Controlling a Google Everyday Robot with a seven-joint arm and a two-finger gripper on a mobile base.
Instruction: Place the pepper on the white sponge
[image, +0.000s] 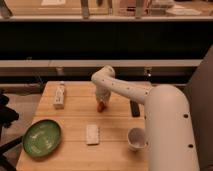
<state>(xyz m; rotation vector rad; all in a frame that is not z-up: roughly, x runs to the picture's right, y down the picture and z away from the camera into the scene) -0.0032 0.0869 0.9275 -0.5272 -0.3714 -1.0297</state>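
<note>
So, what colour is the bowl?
Green bowl, camera view; the gripper holds the pepper over the table.

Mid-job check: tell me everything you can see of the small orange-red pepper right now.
The small orange-red pepper looks smooth and tapered. It shows just below the robot's white gripper, which is over the middle of the light wooden table. It sits right at the gripper's tip; whether it touches the tabletop cannot be told. The flat white rectangular sponge lies apart from it, nearer the camera.
</note>
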